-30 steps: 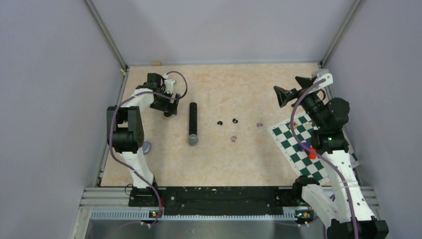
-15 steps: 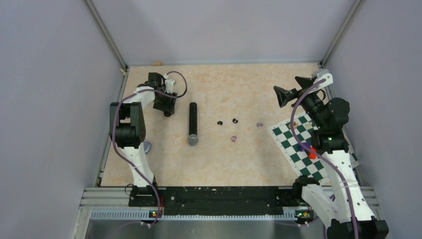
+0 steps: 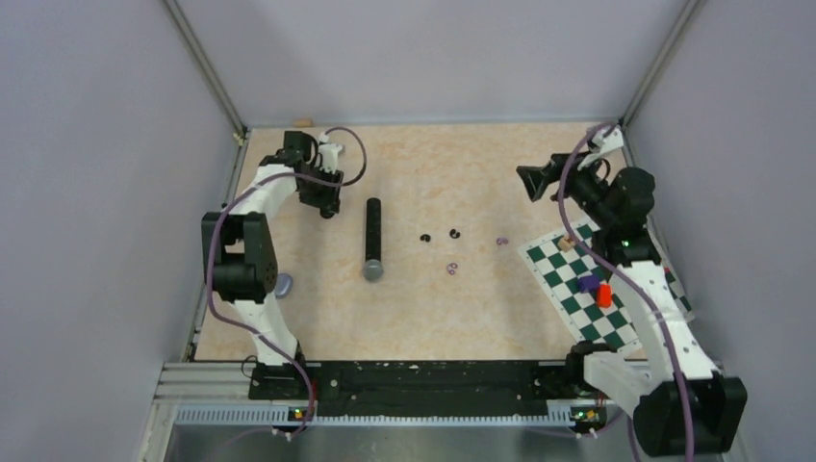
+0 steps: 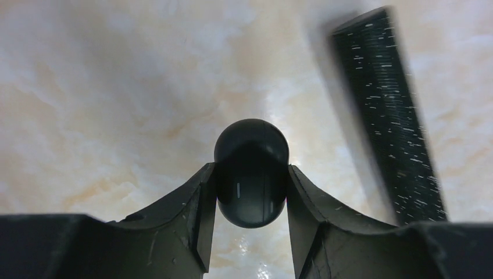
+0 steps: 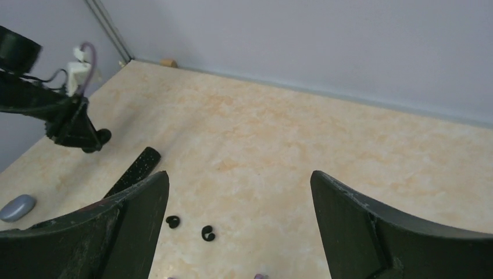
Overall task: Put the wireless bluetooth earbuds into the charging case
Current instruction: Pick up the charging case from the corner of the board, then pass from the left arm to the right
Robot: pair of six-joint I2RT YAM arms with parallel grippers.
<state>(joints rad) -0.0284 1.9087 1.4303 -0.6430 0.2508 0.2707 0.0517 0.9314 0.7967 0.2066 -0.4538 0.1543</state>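
Observation:
Two black curled earbuds [image 3: 425, 237] [image 3: 454, 233] lie mid-table, with purple ring-like ones [image 3: 451, 269] [image 3: 500, 241] near them. The right wrist view shows the black pair [image 5: 172, 221] [image 5: 208, 233] on the table between its fingers. A glossy black egg-shaped charging case [image 4: 251, 145] is pinched between both fingers of my left gripper [image 4: 251, 174], which is at the back left [image 3: 327, 204] just above the tabletop. My right gripper [image 3: 541, 180] [image 5: 239, 180] hovers open at the back right, high above the earbuds, holding nothing.
A black microphone [image 3: 372, 241] [image 4: 386, 116] lies just right of the left gripper. A grey-blue oval thing [image 3: 284, 283] sits by the left arm. A green-white chessboard mat [image 3: 577, 298] carries a purple piece [image 3: 586, 283] and a red piece [image 3: 603, 295]. Walls enclose three sides.
The left jaws have closed onto the black case. The right arm has swung back and left, uncovering the pieces on the chessboard; its jaws stay wide.

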